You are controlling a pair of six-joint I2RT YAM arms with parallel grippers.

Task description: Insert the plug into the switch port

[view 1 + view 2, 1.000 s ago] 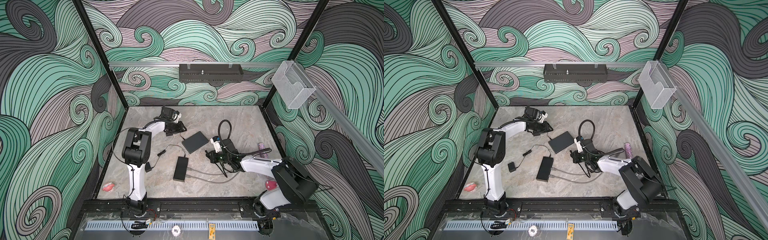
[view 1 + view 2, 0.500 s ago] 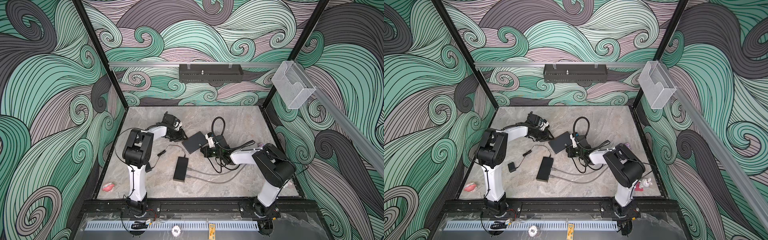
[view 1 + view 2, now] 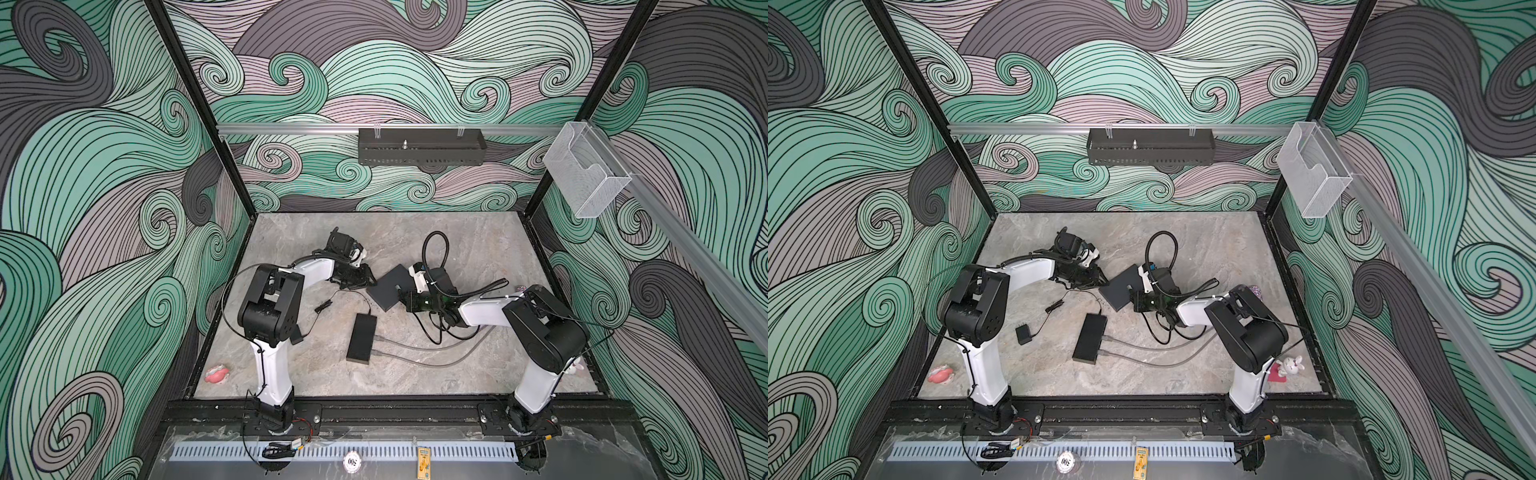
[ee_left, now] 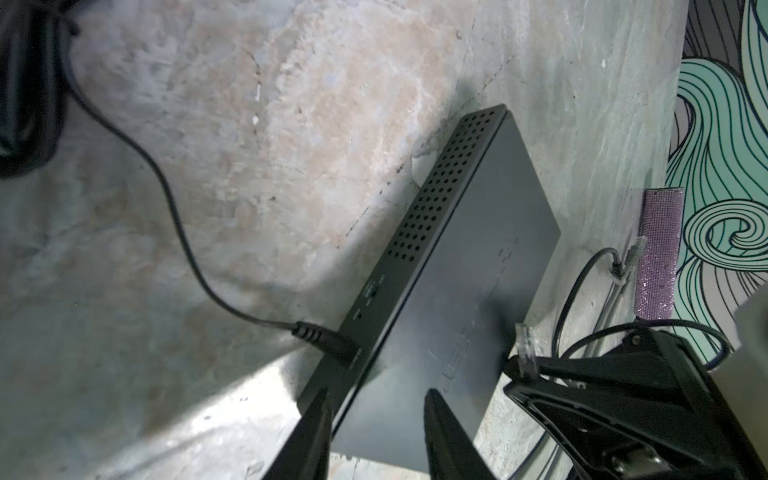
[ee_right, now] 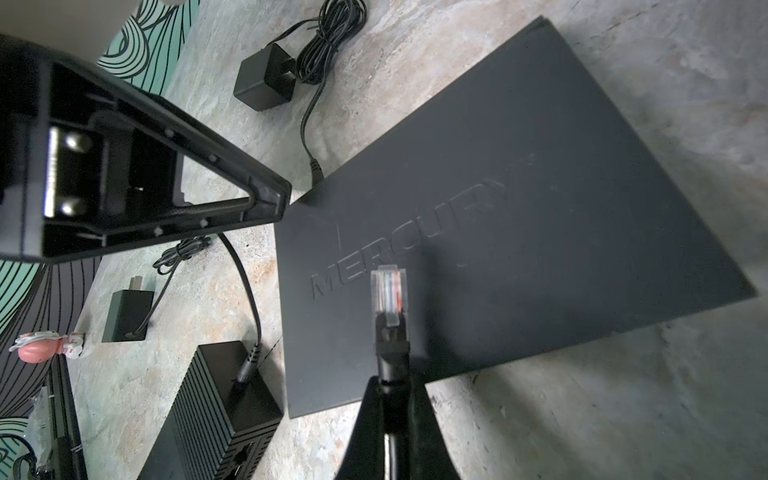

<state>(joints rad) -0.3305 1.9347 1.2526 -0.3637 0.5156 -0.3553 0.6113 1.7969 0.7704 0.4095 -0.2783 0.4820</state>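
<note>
Dark-grey box (image 3: pixel 388 289): flat and square, it lay mid-frame on the stone table (image 3: pixel 478 249) in both top views, between the two grippers. Only the left wrist view showed its perforated edge with a thin black lead plugged in.
Raised lettering: MERCURY on the box's top could be read only in the right wrist view.
Plug (image 5: pixel 388 291): clear, held over that lettering at centre frame. Whether it touched the box could not be told.
Right gripper (image 5: pixel 390 380): clamped on the black boot just behind the plug.
Left gripper (image 4: pixel 376 392): fingers stood parted astride the box's corner at the bottom of the frame; contact was unclear.
Switch port (image 5: pixel 240 456): on a hidden side of the dark-grey box. A narrow black brick box (image 3: pixel 361 338) showed lower left in the right wrist view. In both top views that box lay below the grey one and apart from it, with grey cables (image 3: pixel 399 343) leaving its right side.
Power adapter (image 3: pixel 1022 333): sat left of the brick in a top view. The right wrist view added a second adapter (image 5: pixel 262 83) at upper middle.
Black rack (image 3: pixel 420 146): hung on the back rail at upper middle, with a small metal stud standing in it.
Clear holder (image 3: pixel 584 176): mounted on the right rail at upper right, its walls see-through.
Open room: bare stone lay behind both grippers toward the back wall, and between the brick and the front rail.
Edges: a purple glitter tube (image 4: pixel 658 253) lay at the table's edge by the wall, and a pink toy (image 3: pixel 217 374) sat at the table's lower-left corner.
</note>
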